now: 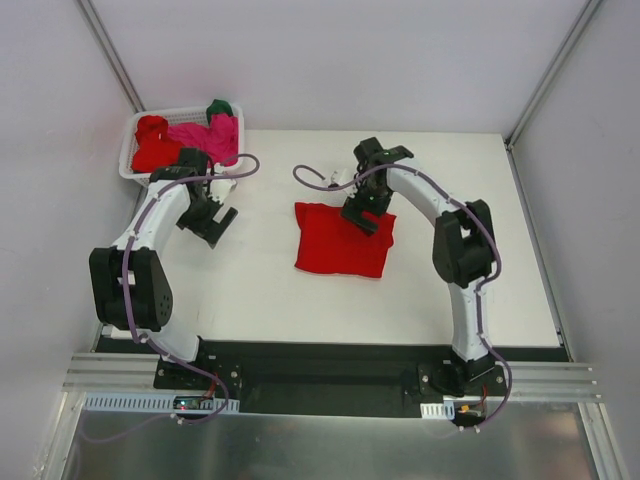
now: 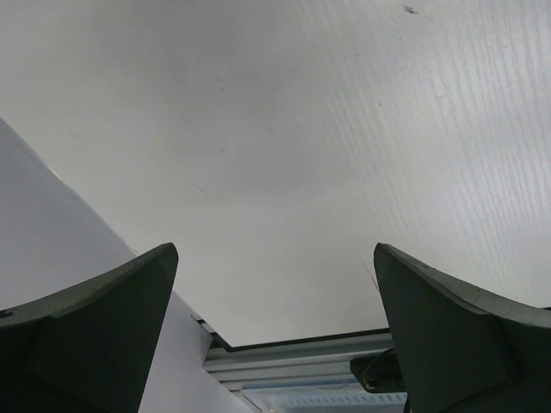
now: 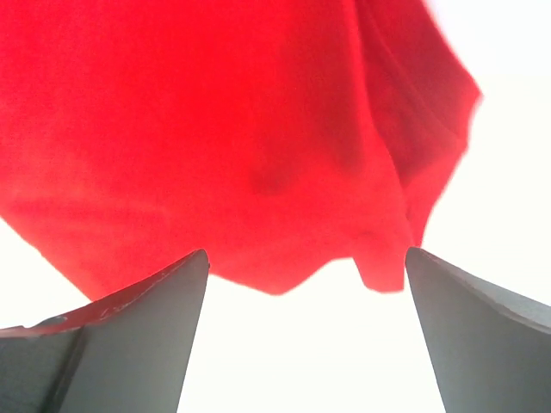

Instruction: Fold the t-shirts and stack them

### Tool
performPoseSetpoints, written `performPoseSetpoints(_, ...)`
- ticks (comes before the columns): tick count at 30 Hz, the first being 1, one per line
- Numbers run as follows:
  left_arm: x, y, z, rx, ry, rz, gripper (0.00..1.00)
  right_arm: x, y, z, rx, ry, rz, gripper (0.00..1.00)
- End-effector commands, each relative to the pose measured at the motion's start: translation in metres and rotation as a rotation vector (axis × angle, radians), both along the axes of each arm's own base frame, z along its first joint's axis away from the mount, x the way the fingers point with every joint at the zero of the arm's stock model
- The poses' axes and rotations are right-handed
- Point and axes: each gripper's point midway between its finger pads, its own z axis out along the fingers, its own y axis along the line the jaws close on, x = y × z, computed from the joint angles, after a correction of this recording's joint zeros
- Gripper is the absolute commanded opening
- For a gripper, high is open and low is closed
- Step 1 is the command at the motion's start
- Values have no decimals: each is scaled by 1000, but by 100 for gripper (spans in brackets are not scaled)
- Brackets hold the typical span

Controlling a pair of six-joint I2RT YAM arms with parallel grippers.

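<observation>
1. Top view
   - Shows one red t-shirt [image 1: 340,240] lying flat near the middle of the desk [image 1: 260,290], roughly square with no marked long axis, and folded by the look of it.
   - Places the right gripper [image 1: 363,213] over that shirt's far right part, jaws wide, carrying nothing.
   - Places the left gripper [image 1: 213,222] over bare desk, well to the left of the shirt, equally wide and empty.
   - Finds the other t-shirts [image 1: 190,140] heaped in the white basket [image 1: 128,160] at the far left corner: red, magenta-pink, a scrap of dark green.
   - Puts that heap just beyond the left gripper and slightly to its left, and well apart from the right one. Probably favours the left arm for fetching the next shirt.

2. Left wrist view
   - Looks past two dark fingers [image 2: 103,327] spread wide onto plain white desk.
   - Catches no cloth between or under them, and no basket either.

3. Right wrist view
   - Fills the upper part with red cloth, its uneven edge lying just ahead of the spread fingers [image 3: 129,344].
   - Shows nothing pinched. Cannot tell whether the tips touch the cloth.
</observation>
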Motion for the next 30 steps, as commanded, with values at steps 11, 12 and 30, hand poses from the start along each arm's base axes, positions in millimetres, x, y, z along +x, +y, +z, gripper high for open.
performPoseSetpoints(11,4,-1,6,28,10,-11,99,-35,-34,-29,-119,105,-7,100)
performPoseSetpoints(12,5,-1,7,30,6,-14,99,-30,-36,-22,-109,89,-14,100)
performPoseSetpoints(30,38,-35,32,-7,-76,-99,99,-27,-3,99,95,-47,-35,100)
